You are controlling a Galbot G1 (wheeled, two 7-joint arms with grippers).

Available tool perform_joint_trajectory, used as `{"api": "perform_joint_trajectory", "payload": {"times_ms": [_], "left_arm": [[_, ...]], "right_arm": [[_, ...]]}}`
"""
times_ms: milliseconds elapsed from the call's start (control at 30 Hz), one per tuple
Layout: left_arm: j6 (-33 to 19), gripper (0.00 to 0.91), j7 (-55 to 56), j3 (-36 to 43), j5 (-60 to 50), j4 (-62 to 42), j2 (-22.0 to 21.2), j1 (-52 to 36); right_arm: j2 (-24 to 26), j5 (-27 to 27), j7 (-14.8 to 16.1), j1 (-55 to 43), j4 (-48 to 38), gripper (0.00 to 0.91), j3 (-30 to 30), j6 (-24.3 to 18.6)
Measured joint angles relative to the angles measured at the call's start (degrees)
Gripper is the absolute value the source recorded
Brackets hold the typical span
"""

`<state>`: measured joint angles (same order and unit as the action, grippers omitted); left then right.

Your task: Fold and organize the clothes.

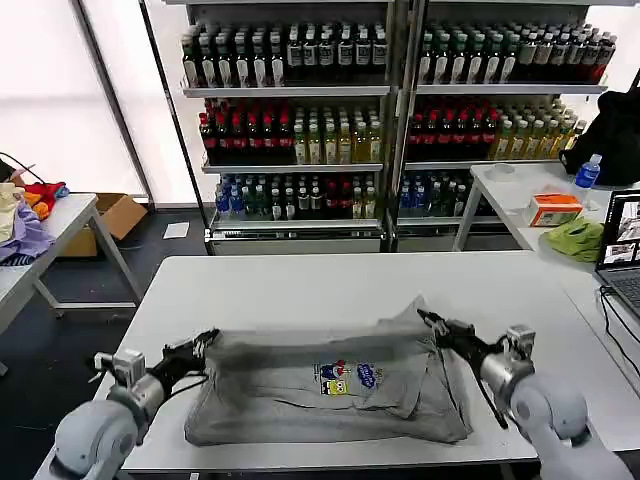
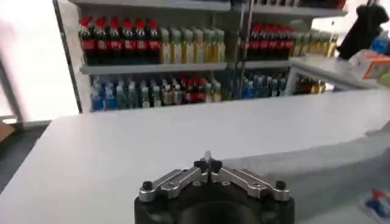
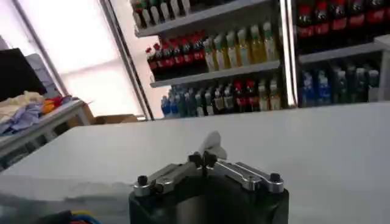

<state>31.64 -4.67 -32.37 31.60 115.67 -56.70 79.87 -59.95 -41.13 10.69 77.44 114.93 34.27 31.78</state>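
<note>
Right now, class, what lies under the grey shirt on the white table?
The grey shirt rests on the white table, bare tabletop showing around it. The left gripper and right gripper pinch its upper corners. Anything beneath the cloth is hidden.

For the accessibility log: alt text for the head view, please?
A light grey shirt lies on a white table, its side edges pinched by the left gripper and right gripper; stocked drink shelves stand behind.

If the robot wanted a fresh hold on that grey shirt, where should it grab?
Probably the two side edges, one gripper from each side. The shirt lies spread wide across the table, and its thin hems suit a pinch. The left gripper and right gripper already sit closed at those edges.
</note>
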Motion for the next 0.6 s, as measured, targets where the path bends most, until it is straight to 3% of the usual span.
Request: {"api": "perform_joint_trajectory", "payload": {"times_ms": [33,333,600], "left_arm": [[0.1,0.907,0.14,-0.31,-0.68,0.73,-0.15,1.41],[0.79,0.907,1.61,-3.46,-3.96,6.2,-1.51,9.46],[-0.11,0.907,4.99,-6.98,-5.12,11.22,-4.1,14.42]], "right_arm": [[-0.1,0.29,-0.16,1.57,0.76,0.907,0.41,0.02],[-0.92,3.48,-1.25,9.77,5.16,0.907,3.45,-2.92],[-3.09,6.84,1.49,10.62,5.38,0.907,3.98,-13.69]]}}
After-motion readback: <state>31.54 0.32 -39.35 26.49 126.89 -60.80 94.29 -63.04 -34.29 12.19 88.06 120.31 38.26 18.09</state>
